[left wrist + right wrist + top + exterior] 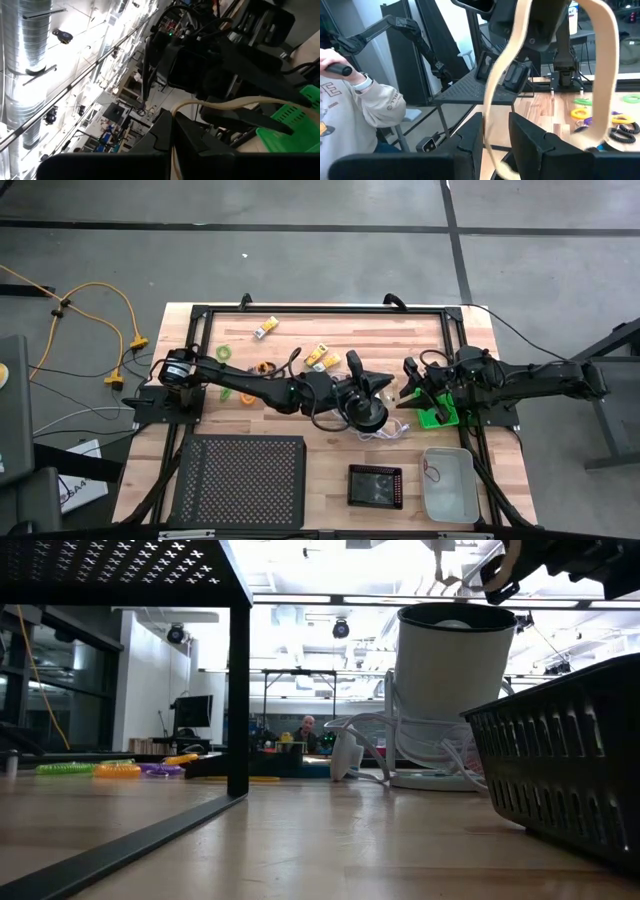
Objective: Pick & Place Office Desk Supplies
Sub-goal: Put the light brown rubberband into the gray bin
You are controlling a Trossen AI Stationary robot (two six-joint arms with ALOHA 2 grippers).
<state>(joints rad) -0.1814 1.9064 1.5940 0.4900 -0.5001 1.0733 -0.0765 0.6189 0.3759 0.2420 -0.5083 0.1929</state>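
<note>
A tan loop [601,60] hangs in the air between my two grippers over the table's middle. My left gripper [388,387] [172,125] is shut on it. My right gripper [408,372] [496,130] faces it, open by a narrow gap, with one strand of the loop running down between its fingers. Yellow-and-white packs [318,357] [265,330] lie on the table toward its far side. Green [222,353], orange [265,368] and purple [160,768] loops also lie flat on the table, left of the middle. A green tray [437,415] sits under the right gripper. My left gripper pinches the tan loop between its two fingers; one strand [182,106] comes out at the fingertips and runs slack toward the right gripper. The loop is lifted clear of the table. My right gripper has a strand [489,142] close to one finger's inner side; whether it touches, I cannot tell.
The round white-and-black object [365,418] with its white cord [392,430] stands just near of the grippers. A black mesh tray [240,480], a small dark device [375,485] and a clear tray [448,480] line the near edge. A person's sleeve [365,105] shows beyond the table.
</note>
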